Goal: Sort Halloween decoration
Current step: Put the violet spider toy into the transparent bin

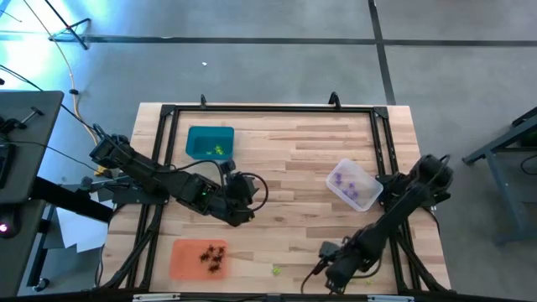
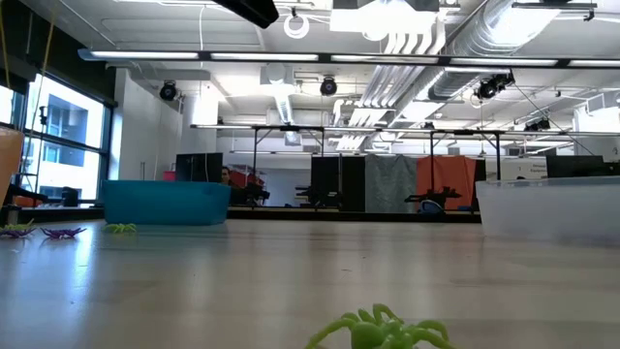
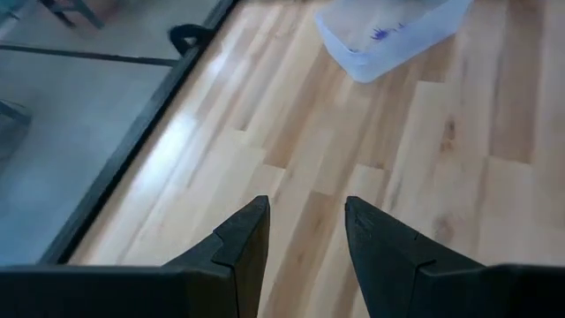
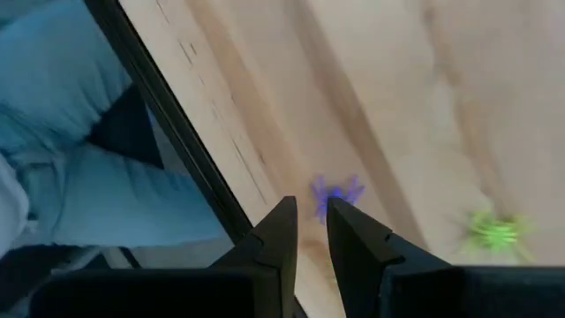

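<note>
One purple spider [image 4: 335, 195] sits at the right gripper [image 4: 309, 231] tips near the table's front edge, jaws nearly together, grip unclear. It could slip out. Left gripper [image 3: 305, 231] hovers mid-table, jaws apart, empty.

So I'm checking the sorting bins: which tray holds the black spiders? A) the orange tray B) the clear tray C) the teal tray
A: in the high view the black spiders lie in the orange tray at the table's near edge.
</note>
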`<state>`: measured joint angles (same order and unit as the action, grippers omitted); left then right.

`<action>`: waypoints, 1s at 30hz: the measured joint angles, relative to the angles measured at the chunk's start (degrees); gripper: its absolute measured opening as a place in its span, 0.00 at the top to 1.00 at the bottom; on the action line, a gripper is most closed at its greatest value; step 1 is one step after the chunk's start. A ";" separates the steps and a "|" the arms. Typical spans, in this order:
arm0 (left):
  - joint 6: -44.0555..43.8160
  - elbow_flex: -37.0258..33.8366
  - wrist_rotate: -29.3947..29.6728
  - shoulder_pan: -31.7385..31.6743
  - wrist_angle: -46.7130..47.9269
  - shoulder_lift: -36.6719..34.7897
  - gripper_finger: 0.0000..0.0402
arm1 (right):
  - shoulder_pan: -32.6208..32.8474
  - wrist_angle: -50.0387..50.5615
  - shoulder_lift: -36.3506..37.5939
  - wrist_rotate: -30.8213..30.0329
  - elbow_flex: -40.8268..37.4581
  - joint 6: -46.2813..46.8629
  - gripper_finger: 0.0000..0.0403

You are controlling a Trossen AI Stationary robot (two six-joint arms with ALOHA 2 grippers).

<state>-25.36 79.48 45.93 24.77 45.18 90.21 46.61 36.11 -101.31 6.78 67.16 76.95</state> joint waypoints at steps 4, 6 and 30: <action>1.21 0.00 -3.18 0.23 0.00 0.00 0.66 | 0.09 0.08 -4.23 3.39 2.06 1.08 0.85; 2.17 0.00 -3.54 0.61 0.00 0.00 0.66 | 0.27 0.14 -5.54 4.51 2.52 1.47 0.85; 2.95 0.00 -3.43 3.80 -0.02 0.00 0.66 | 0.70 0.88 -6.32 -0.63 2.47 -0.04 0.84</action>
<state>-22.41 79.48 42.50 28.58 45.17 90.21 47.31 36.99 -107.63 6.16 69.63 76.91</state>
